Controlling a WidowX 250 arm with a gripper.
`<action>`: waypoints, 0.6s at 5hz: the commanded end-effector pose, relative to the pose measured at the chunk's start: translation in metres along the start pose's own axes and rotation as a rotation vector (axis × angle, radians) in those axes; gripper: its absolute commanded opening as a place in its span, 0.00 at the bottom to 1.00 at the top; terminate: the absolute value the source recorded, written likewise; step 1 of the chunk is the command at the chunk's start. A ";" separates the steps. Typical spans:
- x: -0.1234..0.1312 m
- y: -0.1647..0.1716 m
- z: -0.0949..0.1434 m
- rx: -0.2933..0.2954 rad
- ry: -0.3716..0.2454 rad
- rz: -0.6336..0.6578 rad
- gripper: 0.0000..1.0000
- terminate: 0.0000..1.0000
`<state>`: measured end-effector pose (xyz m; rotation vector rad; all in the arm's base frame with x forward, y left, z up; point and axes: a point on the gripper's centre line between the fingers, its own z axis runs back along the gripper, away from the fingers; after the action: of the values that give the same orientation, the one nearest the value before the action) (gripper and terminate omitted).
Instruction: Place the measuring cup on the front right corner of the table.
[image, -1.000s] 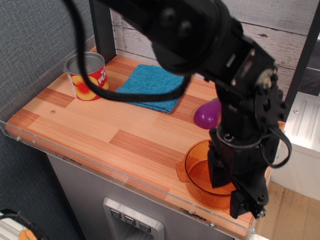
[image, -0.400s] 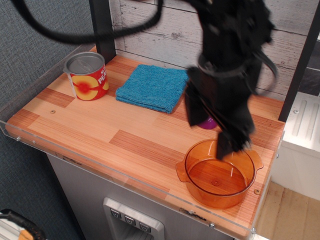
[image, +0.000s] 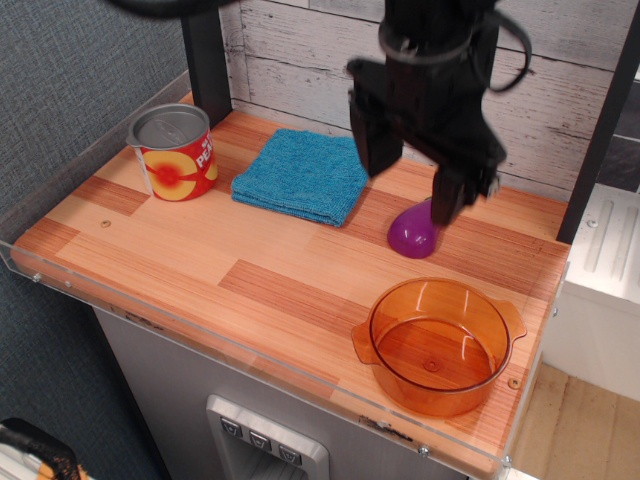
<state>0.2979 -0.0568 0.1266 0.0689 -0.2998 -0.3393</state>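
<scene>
Measuring cup: we see the clear orange measuring cup (image: 437, 346) standing upright on the bench's front right corner, its far tab handle pointing toward the right edge and its near one toward the middle of the bench.
Inside the cup: we see nothing in it; the wood grain shows through its orange floor and wall.
Pincer: we see the black pincer (image: 413, 165) raised above the back of the bench, well apart from the cup, with its two fingers spread wide and nothing between them.
Fingers: one finger (image: 371, 135) hangs over the right edge of the cloth, and the other sits in front of the purple object.
Tin can: we see a red-and-yellow labelled tin can (image: 174, 152) upright at the back left of the bench, near the dark post.
Inside the can: its top looks like flat silver metal; we cannot tell whether that is a lid or a bare bottom.
Cloth: a folded blue cloth (image: 297, 173) lies flat just right of the can, not touching it.
Purple object: a small rounded purple thing (image: 412, 233) sits between the cloth and the cup, partly hidden by the pincer finger above it.
Bench: the striped wooden bench (image: 200, 255) carries all four things, with a clear rim along its front edge.
</scene>
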 end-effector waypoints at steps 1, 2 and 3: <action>0.044 0.032 -0.001 0.017 -0.108 0.148 1.00 0.00; 0.059 0.037 -0.016 -0.011 -0.129 0.196 1.00 0.00; 0.073 0.037 -0.025 -0.057 -0.145 0.257 1.00 0.00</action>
<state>0.3796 -0.0472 0.1063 -0.0515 -0.3832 -0.1066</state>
